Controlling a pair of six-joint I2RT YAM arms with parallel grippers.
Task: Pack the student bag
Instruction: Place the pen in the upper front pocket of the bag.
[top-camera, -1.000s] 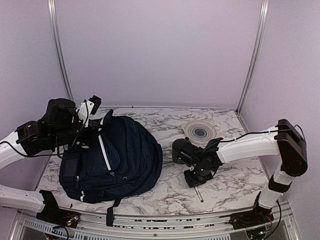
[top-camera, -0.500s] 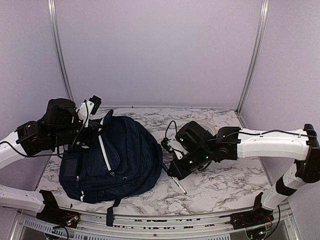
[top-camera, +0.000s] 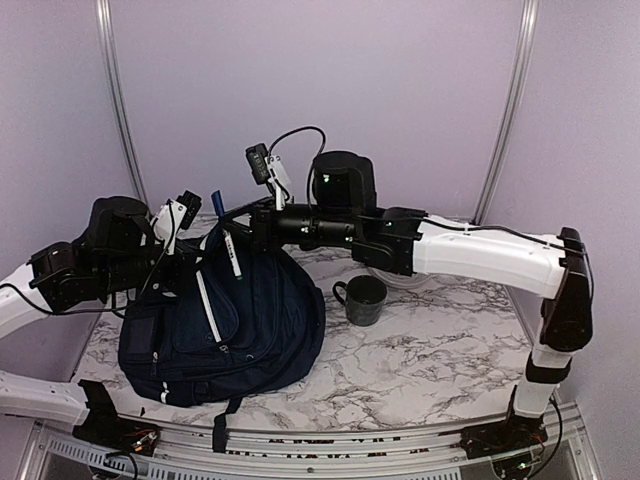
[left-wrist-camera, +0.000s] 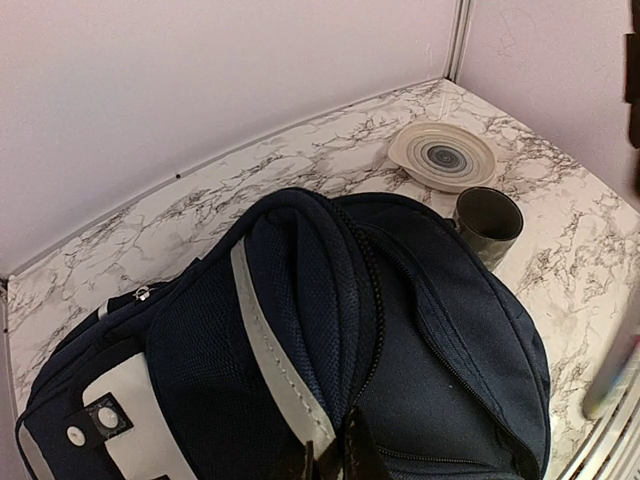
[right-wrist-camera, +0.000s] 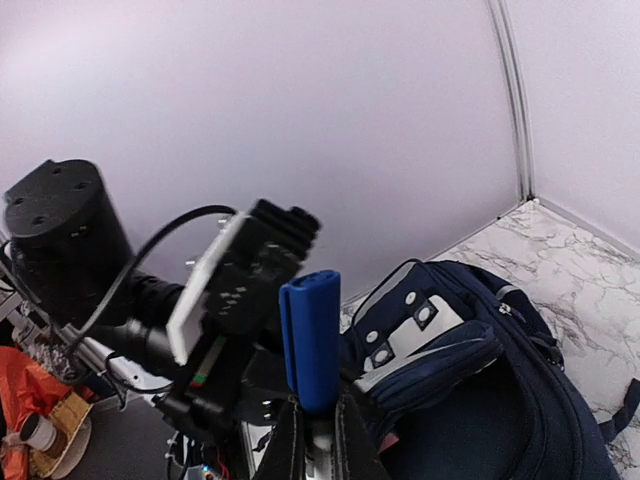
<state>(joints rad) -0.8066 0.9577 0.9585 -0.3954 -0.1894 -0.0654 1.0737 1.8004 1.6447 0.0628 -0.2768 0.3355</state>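
**Student bag** (top-camera: 240, 320): navy, with a white stripe and white dotted patches. We log it lying on the left half of the marbled counter (top-camera: 430, 360), its top end lifted toward the rear wall.

**Left arm** (top-camera: 70, 275): comes in from the left to that lifted end. We record the left jaws pinched together on a fold of the bag's fabric (the left wrist view shows them meeting on a seam).

**Right arm** (top-camera: 480, 250): stretched across above the counter from the right.

**Pen** (top-camera: 228, 245): white barrel, blue cap. The right jaws are clamped on it, and it stands steeply, cap up, over the bag's top end. We cannot tell whether its lower tip touches the fabric.

**Mug** (top-camera: 362, 300): dark, upright on the counter, just right of the bag, handle toward the bag.

**Dish** (left-wrist-camera: 442, 157): pale, ringed in dark circles, lying behind the mug and apart from it, near the rear right corner.
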